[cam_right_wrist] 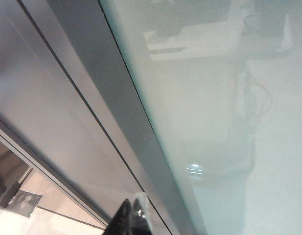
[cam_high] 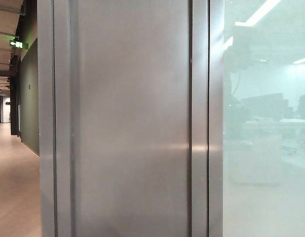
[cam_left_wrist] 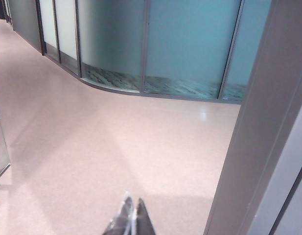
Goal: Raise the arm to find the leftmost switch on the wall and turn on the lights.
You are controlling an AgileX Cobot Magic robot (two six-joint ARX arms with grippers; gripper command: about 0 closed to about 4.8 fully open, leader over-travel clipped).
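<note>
The exterior view is filled by the wall [cam_high: 130, 118], a tall grey metal panel with narrow vertical frame strips; no switch is seen on it, so it is judged that the search is still at its start and that the panel must be scanned higher. Beside it the frosted glass pane [cam_high: 266, 148] carries a hazy dark reflection of the arm [cam_high: 239, 54], seen up near the ceiling lights.

The floor [cam_left_wrist: 102, 147] lies below the left gripper [cam_left_wrist: 131, 218], which is pointed downward and away from the panel, presumably parked because it is not needed. Its fingers are pressed together, nothing between them.

The right gripper [cam_right_wrist: 131, 215] is held just beside the wall's frame strip [cam_right_wrist: 116, 112], aimed along the panel, apparently for reaching a switch. Its tips are seen closed, with nothing held.
</note>
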